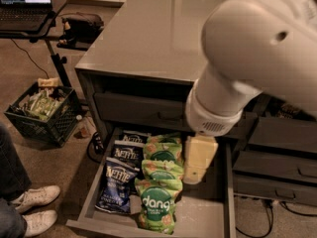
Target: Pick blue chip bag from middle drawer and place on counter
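The middle drawer (204,213) is pulled open below the grey counter (148,33). Three blue chip bags with "Kettle" lettering lie in a column at its left: one at the front (116,187), one in the middle (127,153), one at the back (133,137). Four green "dang" bags (156,206) lie in a column just right of them. My cream-coloured gripper (198,160) hangs from the big white arm over the drawer. It is just right of the green bags, a bag's width from the blue ones, and holds nothing that I can see.
A black crate (42,113) of items stands on the floor at left, beside a laptop stand (54,58). A person's white shoes (34,197) are at lower left. Narrower closed dark drawers (282,182) sit to the right, with cables under them.
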{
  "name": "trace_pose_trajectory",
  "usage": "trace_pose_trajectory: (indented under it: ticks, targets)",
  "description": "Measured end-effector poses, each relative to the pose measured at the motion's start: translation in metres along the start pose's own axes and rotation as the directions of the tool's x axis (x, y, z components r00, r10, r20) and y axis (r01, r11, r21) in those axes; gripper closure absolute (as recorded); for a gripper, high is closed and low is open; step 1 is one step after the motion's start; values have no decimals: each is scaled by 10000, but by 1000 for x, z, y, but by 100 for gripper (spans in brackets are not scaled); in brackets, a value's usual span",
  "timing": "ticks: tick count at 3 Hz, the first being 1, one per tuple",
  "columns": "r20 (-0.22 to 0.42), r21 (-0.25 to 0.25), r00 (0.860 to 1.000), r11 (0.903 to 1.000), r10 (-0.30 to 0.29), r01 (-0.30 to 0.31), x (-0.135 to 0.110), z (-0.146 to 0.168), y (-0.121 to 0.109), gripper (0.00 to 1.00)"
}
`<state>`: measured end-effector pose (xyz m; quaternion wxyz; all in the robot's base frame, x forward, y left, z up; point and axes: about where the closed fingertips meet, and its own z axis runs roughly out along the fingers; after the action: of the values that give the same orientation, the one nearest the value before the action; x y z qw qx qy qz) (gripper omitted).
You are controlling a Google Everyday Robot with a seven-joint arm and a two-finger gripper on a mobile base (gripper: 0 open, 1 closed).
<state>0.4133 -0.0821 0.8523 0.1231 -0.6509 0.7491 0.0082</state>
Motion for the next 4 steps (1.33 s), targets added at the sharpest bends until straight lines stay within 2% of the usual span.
trace_pose_trajectory:
  ticks: [1, 2, 3, 4]
  targets:
    - [212, 44, 9982, 9984, 558, -559, -22, 43, -15, 0]
    - [476, -681, 9910, 9902, 1255, -1221, -38, 89, -28, 0]
    - [538, -672, 9911, 9907, 1216, -1179, -42, 94, -26, 0]
    - [892, -847, 9883, 9896, 1235, -1160, -59, 130, -25, 0]
